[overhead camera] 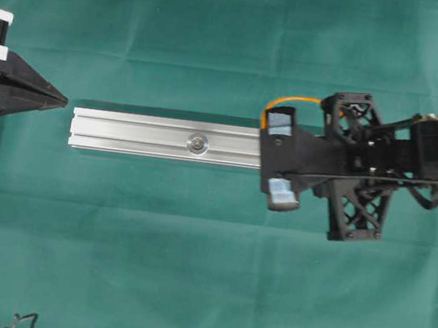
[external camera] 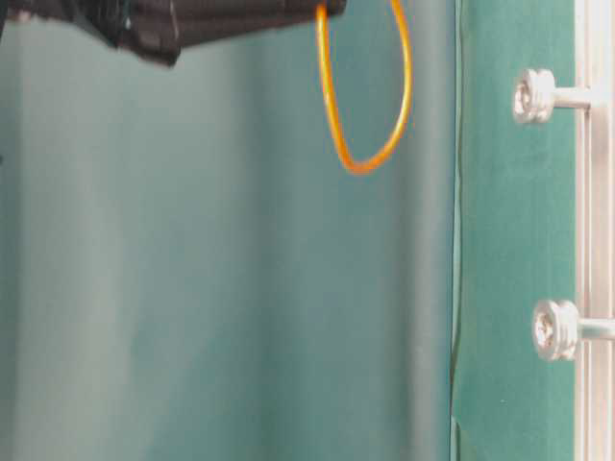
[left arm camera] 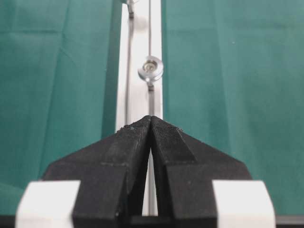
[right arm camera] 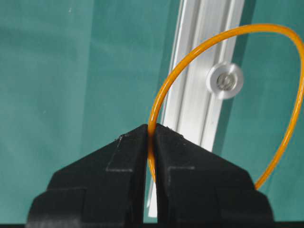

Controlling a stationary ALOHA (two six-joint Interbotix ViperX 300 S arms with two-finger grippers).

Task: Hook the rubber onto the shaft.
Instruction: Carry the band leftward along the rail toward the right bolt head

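Rubber (overhead camera: 295,100) shows in the overhead view as a thin orange arc curving out above the black fingers of the right gripper (overhead camera: 282,160), which sits over the right end of the silver rail (overhead camera: 135,134). One shaft (overhead camera: 198,143), a round-headed pin, stands on the rail near its middle, well apart from the band. The left gripper (overhead camera: 60,100) rests off the rail's left end with its tips together, holding nothing

From table level, which appears turned on its side, the rubber (external camera: 363,91) hangs as an open oval from the dark gripper at the top edge, in free air. Two flanged pins (external camera: 534,95) stick out from the rail at the right edge, and the loop touches neither

The left wrist view shows the left fingers (left arm camera: 168,137) pressed shut and empty, pointing along the rail toward the nearer pin (left arm camera: 151,69)

In the right wrist view the right gripper (right arm camera: 152,130) is clamped on one strand of the rubber (right arm camera: 164,92); the loop frames the pin head (right arm camera: 225,81) in the picture, though the other views say it is still clear of it

By my reading, the pickup is done and the band is carried over the rail; dropping the loop over a pin and letting go remain
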